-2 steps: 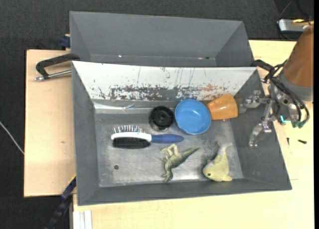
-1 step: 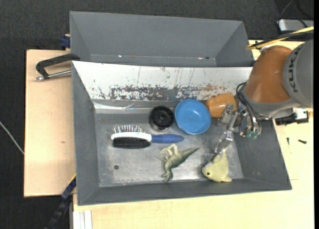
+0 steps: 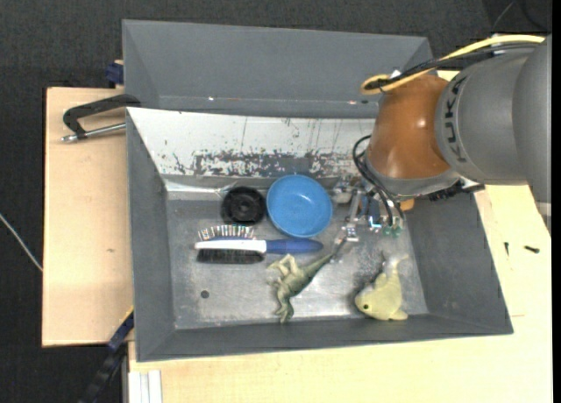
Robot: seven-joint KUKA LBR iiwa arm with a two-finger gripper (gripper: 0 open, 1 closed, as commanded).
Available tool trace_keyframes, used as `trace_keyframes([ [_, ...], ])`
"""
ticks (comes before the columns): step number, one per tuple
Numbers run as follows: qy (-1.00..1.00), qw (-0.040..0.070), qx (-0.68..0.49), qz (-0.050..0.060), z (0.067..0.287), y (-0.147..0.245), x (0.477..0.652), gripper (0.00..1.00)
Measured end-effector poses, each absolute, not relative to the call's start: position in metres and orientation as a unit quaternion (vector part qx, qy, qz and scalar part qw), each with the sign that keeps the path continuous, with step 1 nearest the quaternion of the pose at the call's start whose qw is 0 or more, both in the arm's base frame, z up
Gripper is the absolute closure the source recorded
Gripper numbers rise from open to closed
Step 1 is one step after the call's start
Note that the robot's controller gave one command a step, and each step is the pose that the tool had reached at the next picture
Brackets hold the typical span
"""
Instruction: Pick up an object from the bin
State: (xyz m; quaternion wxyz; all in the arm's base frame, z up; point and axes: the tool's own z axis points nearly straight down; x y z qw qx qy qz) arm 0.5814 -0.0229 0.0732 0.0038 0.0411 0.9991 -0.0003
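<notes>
Grey metal walls of the bin (image 3: 149, 243) slope down to a scuffed floor where a few loose things lie spread apart. Under the arm's orange cover, the pincer (image 3: 352, 233) hangs low, right of the frame's centre. It is just right of the blue bowl (image 3: 299, 204) and close to the tail end of the green toy dinosaur (image 3: 294, 280). Whether it is released or clenched I cannot tell.

A brush with a blue handle (image 3: 250, 249) lies left of the dinosaur. A black round lid (image 3: 243, 205) sits beside the bowl, and a yellow soft toy (image 3: 383, 298) rests at lower right.

The dinosaur's thin tail looks the nearest target. To do this step well, I judge the pincer should come straight down, straddle the tail across its narrow width, stay clear of the bowl's rim, and close only once it is near the floor.
</notes>
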Motion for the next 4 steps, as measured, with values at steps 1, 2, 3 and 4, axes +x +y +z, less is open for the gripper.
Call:
trace_keyframes([
  [1, 1.000, 0.001, 0.027, 0.002, 0.077, 0.047, 0.566, 0.00],
  [2, 0.999, 0.005, 0.043, 0.000, 0.074, 0.113, 0.538, 0.00],
  [3, 0.999, 0.004, 0.043, 0.001, 0.074, 0.113, 0.538, 1.00],
  [4, 0.998, 0.005, -0.063, 0.001, 0.211, 0.101, 0.529, 1.00],
])
